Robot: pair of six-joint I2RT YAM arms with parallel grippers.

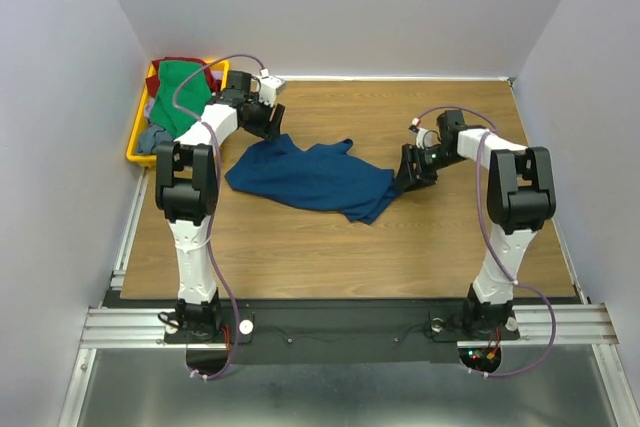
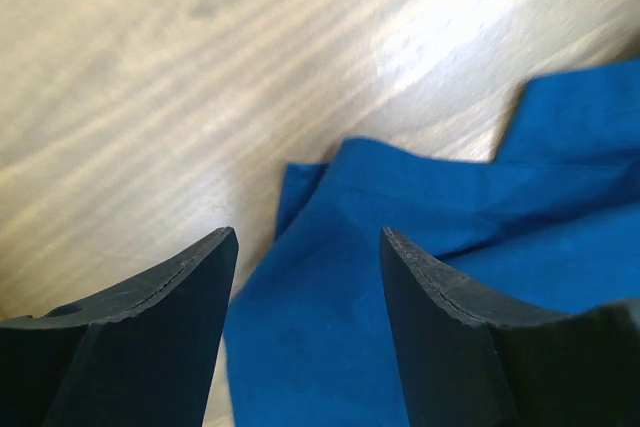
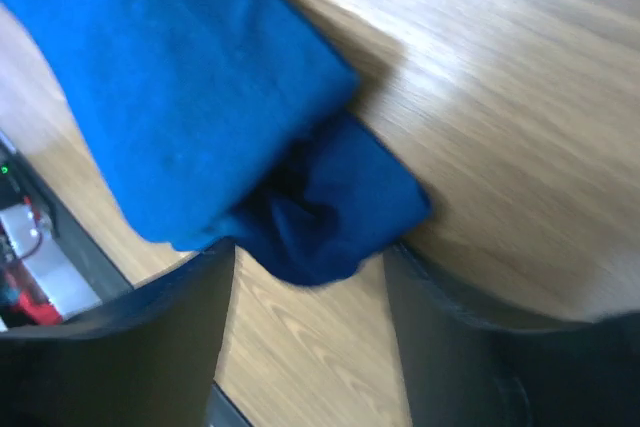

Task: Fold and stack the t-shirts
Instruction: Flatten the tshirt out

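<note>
While the wooden surface point(image 1: 400, 237) filled about a third of the overhead view, the blue t-shirt point(image 1: 310, 177) lay rumpled at its middle. The yellow tray point(image 1: 135, 147) at the far left corner held a green t-shirt point(image 1: 175, 87), a red one point(image 1: 182, 60) and a grey-blue one point(image 1: 153, 137). The jaws of the left arm point(image 1: 205, 129) stood spread above the blue cloth's far left edge, pinching nothing. Those of the right arm point(image 1: 505, 142) were also spread at its right edge. Only the overhead view showed more than a sliver of the tray. Only the right wrist view showed the dark bunched fold point(image 3: 330, 217) lying between those jaws, unpinched.
</note>
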